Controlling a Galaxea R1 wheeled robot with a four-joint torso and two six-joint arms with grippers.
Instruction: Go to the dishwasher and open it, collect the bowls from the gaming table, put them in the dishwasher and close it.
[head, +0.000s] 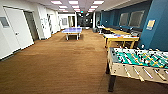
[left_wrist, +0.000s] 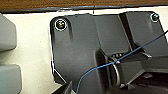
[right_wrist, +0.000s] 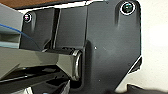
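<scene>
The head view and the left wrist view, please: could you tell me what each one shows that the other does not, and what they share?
The head view alone shows the room: a table-football table close by on the right, yellow tables behind it along a blue wall, a blue table-tennis table farther down, and white doors on the left. The left wrist view alone shows the robot's own dark plate with a thin blue cable across it. Both show the brown carpet, a narrow strip in the wrist view.

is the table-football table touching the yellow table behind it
Apart. The head view shows brown floor between the table-football table and the yellow table farther back.
</scene>
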